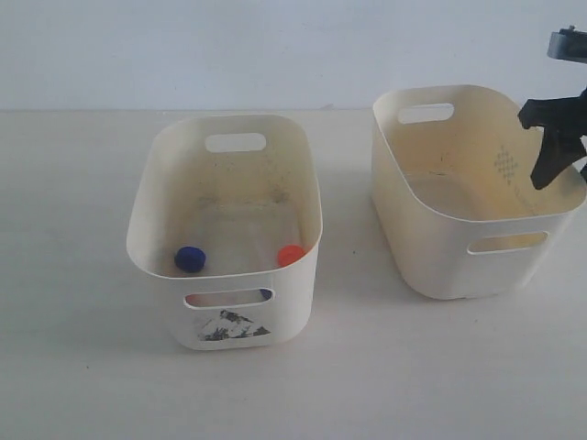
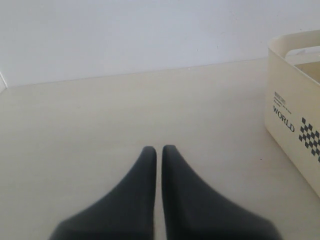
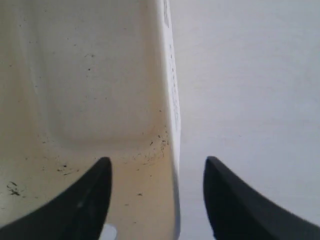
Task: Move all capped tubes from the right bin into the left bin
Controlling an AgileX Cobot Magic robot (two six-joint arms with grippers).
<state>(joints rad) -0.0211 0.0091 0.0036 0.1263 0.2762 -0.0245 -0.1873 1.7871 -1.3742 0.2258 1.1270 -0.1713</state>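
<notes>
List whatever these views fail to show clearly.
1. Exterior view: the front wall of the left bin hides everything behind its slot except a reddish strip and a dark blue sliver, perhaps a third cap.
2. Exterior view: the front wall of the right bin hides its near floor.
3. Exterior view: the sticker is too blurred.

The left gripper (image 2: 159,150) has two matte black fingers (image 2: 130,200), broad at the base and curving in to blunt rounded tips. The right gripper (image 3: 156,162) has the same smooth black fingers. In the exterior view, a grey rounded part (image 1: 567,43) tops its black body.
</notes>
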